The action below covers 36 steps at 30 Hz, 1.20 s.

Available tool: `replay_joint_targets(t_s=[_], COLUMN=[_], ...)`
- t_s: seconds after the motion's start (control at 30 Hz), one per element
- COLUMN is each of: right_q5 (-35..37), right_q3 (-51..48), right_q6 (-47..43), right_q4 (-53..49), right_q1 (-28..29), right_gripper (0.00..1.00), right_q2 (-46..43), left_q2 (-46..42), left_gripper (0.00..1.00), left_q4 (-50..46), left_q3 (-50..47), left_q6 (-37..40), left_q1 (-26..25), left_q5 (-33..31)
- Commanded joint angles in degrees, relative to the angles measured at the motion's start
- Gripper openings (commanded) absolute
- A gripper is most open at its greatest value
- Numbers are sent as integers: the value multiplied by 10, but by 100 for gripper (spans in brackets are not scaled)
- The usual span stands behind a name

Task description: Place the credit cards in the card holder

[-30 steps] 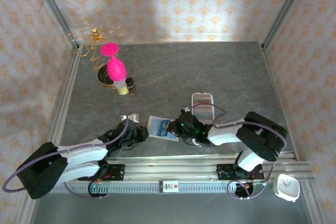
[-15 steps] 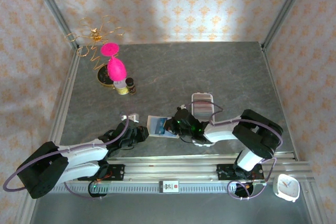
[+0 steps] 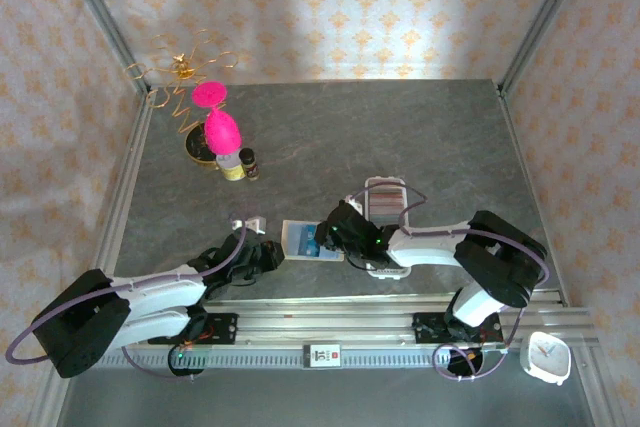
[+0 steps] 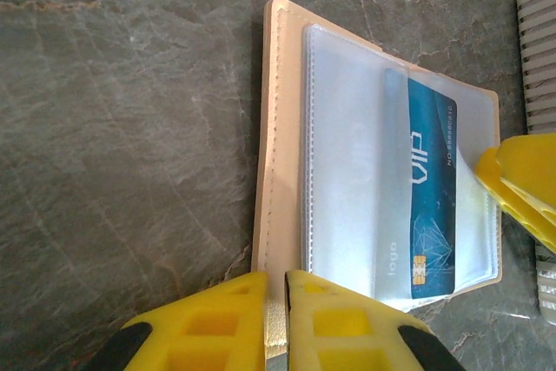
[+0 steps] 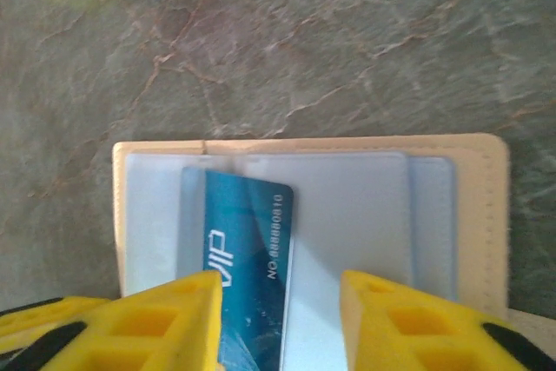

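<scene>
The tan card holder (image 3: 300, 243) lies open on the table, its clear plastic sleeves facing up (image 5: 347, 147). A blue card (image 5: 248, 249) marked VIP sits partly inside one sleeve (image 4: 430, 197). My left gripper (image 4: 277, 277) is shut on the holder's tan stitched edge (image 4: 278, 128), at its near left side (image 3: 272, 255). My right gripper (image 5: 280, 288) is open over the holder's right half (image 3: 328, 237), with the blue card lying between its yellow fingers. One right fingertip (image 4: 526, 180) touches the sleeve's edge.
A long white ribbed tray (image 3: 385, 197) holding more cards stands just right of the holder. A pink goblet upside down by a wire stand (image 3: 215, 127) and small bottles (image 3: 240, 165) are at the back left. A small white camera is mounted on the left gripper.
My right gripper has shifted slightly over the holder, which now lies straighter. The left gripper has kept its hold.
</scene>
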Motion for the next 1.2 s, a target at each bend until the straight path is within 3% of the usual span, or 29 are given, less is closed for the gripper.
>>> replay_joint_targets(t_s=[0.0, 0.13, 0.3, 1.17], right_q5=[35, 30, 27, -9], right_q3=[14, 21, 31, 94], right_q6=[-19, -21, -26, -25], right_q4=[-40, -40, -38, -16], right_q1=[2, 2, 5, 28], right_gripper=[29, 9, 2, 0], right_q2=[-7, 11, 28, 94], left_q2=[-3, -6, -13, 20], left_gripper=[14, 14, 14, 14], left_q4=[-6, -6, -3, 25], left_q3=[1, 0, -4, -5], left_q6=[-1, -1, -1, -5], left_q1=[-4, -4, -4, -11], left_q5=[-5, -8, -10, -1])
